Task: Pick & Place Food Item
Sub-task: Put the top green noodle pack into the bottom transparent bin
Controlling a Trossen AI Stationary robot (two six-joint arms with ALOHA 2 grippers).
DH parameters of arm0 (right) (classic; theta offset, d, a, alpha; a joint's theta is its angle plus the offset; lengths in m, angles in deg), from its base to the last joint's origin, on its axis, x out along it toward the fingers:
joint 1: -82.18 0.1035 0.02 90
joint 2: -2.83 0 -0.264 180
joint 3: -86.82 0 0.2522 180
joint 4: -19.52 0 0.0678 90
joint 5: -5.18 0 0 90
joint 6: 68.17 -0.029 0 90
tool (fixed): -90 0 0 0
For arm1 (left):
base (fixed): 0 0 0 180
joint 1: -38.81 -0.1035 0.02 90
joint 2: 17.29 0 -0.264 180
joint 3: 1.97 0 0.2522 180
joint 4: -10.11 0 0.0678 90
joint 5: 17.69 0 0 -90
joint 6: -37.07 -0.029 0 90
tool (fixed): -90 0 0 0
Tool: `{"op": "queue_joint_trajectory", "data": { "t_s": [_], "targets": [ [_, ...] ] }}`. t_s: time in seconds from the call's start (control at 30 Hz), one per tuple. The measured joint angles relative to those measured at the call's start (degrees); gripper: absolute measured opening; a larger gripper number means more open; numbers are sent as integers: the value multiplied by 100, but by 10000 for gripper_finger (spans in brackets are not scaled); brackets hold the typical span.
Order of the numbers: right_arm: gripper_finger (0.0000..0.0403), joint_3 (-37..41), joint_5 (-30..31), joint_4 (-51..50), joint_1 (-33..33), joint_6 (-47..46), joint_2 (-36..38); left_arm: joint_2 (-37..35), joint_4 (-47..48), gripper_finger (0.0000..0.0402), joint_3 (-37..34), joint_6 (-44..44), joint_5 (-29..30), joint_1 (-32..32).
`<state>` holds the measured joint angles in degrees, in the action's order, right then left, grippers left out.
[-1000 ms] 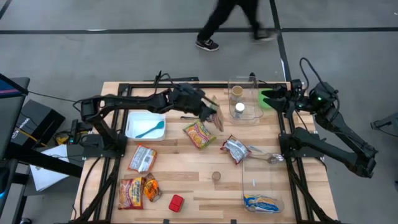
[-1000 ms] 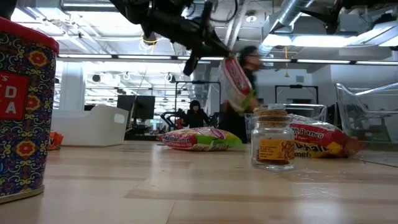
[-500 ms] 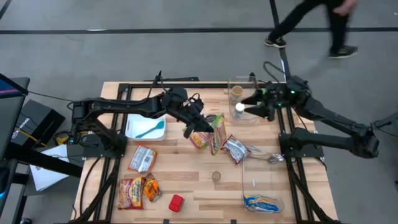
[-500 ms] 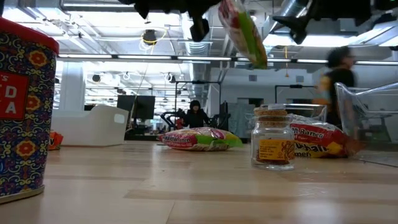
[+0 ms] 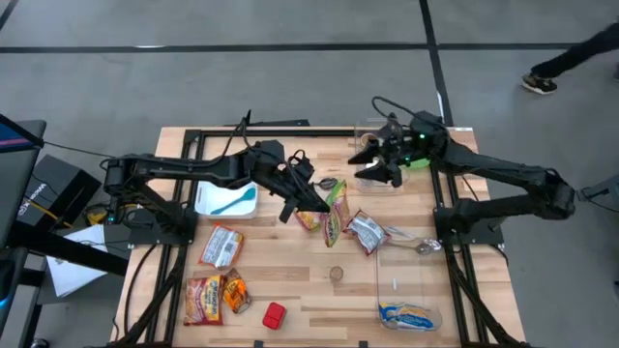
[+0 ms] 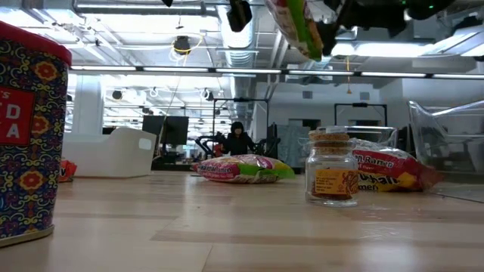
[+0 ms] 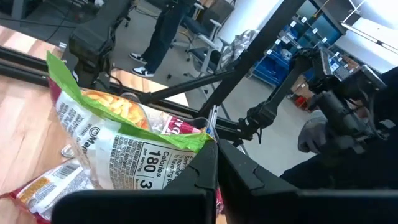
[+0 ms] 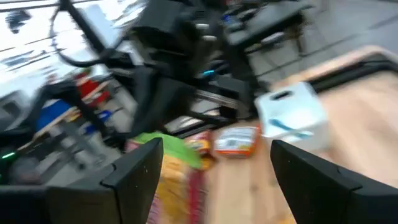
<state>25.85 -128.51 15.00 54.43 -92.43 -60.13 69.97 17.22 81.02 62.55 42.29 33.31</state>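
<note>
one noodle packet [image 5: 337,210] hangs above mid-table, pinched in the closed left gripper [image 5: 322,201]. right gripper [image 5: 368,164], jaws wide and empty, faces it from beside the clear bin [image 5: 382,155]. likely a handover: it must close on the packet's free edge.

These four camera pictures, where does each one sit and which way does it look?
High view: above the table, looking straight down; both arms show, with the left gripper holding a noodle packet.
Low view: at table-top height, looking level across past a spice jar; arms enter from above.
Left wrist view: on the left arm, looking past its own shut jaws at the packet.
Right wrist view: on the right arm, between its open jaws.
Shared: every view shows that green-edged packet.
</note>
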Motion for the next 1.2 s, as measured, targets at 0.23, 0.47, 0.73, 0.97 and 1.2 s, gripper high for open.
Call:
{"op": "queue_joint_trajectory", "data": {
  "t_s": [0.23,0.47,0.73,0.97,1.2],
  "targets": [
    [291,-354,-126,28,498,29,-688,2,21,0,0,0,0,0],
    [291,-523,-154,71,779,31,-1017,4,21,0,0,1,-2,0],
    [283,-528,-299,60,905,27,-1047,7,20,0,0,-3,-5,0],
    [230,-528,-388,14,980,1,-1047,9,17,0,0,-10,-37,0],
    [67,-523,-430,16,978,43,-1047,9,13,0,0,-14,-44,0]
  ]
}}
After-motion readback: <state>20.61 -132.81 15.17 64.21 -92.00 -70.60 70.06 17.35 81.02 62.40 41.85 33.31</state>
